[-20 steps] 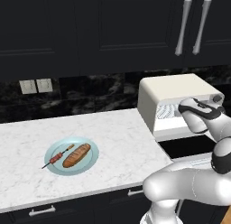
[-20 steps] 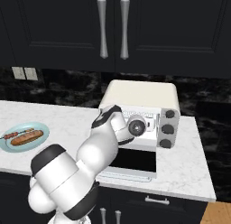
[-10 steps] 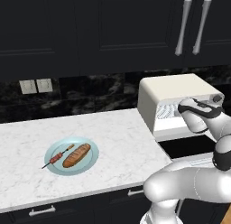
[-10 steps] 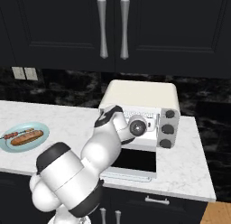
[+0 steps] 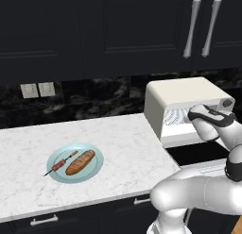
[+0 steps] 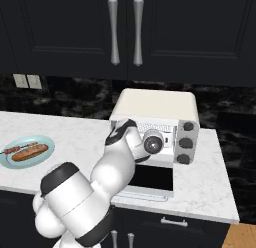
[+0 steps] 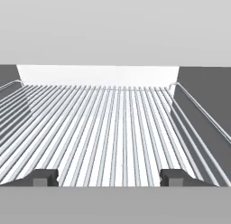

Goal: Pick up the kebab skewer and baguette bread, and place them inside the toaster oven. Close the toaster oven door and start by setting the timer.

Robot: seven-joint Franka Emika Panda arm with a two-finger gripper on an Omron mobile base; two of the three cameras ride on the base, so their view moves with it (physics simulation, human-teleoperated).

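where thin steel rods (image 7: 113, 128) run parallel, jaws gape.

The arm (image 6: 85, 192) is glossy white all over, built from fat rounded segments like stacked capsules. Dark charcoal bands sit at the joints: one wraps the big shoulder link at about 7 o'clock in the right base view, another rings the wrist (image 5: 234, 168) at 4 o'clock in the left base view. There's a round silvery cap (image 6: 152, 143) near the hand. The finger tips (image 7: 43, 176) are small, dark, blocky nubs.
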